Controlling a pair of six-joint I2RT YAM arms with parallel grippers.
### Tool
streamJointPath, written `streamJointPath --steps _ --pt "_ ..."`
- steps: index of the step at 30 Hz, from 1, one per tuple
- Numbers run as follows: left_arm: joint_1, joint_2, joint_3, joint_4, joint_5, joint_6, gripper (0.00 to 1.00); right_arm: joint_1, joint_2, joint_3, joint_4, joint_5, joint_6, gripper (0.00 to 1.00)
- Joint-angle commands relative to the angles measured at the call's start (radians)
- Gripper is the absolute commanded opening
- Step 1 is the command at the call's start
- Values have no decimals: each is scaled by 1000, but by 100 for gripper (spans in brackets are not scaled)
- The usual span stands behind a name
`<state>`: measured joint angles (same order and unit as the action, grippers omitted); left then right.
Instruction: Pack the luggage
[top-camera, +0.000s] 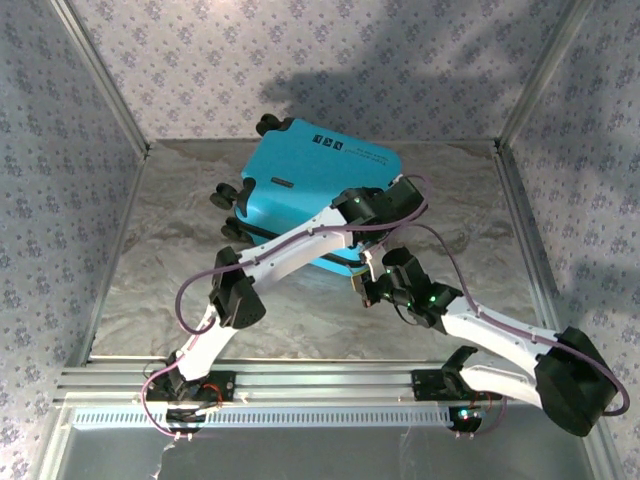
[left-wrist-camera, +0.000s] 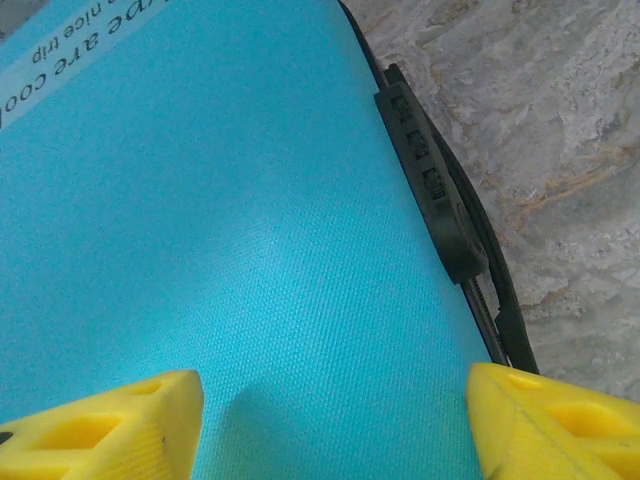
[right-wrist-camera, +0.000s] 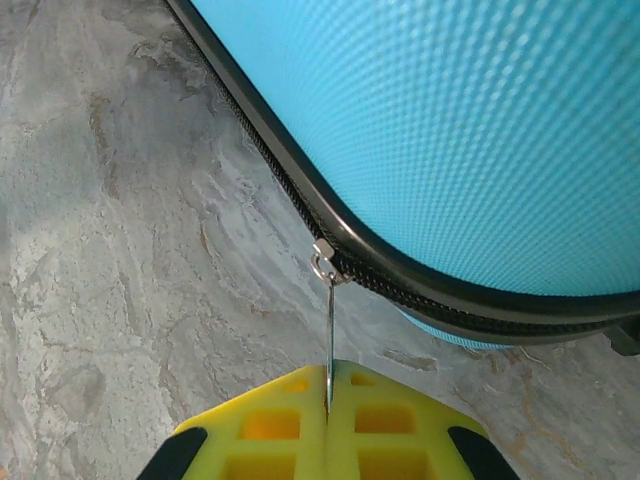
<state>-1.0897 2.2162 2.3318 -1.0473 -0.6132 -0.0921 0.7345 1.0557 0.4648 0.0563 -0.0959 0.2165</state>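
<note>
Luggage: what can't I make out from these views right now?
- Contents of the luggage: top view, closed shell hides them.
- Its near edge: top view, the arms cross it.
- Label: left wrist view, text cut off by the frame edge.
- Zipper track: right wrist view, runs off frame; extent closed unclear.

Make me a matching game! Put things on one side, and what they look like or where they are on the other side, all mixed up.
Things:
1. suitcase
2. zipper pull
3. wheels
4. table

Descriptions:
A. grey and marbled
B. pinched in the shut jaws of the right gripper
C. bright turquoise
D. black

Pairs: 1-C, 2-B, 3-D, 4-A
</note>
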Motion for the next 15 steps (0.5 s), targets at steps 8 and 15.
streamJointPath --steps 8,15 --pt "46 -75 -143 -109 -188 -28 64 19 -159 -33 -168 267 45 0" --pt "71 -131 -239 -63 -141 -24 63 22 -159 -24 -211 423 99 0"
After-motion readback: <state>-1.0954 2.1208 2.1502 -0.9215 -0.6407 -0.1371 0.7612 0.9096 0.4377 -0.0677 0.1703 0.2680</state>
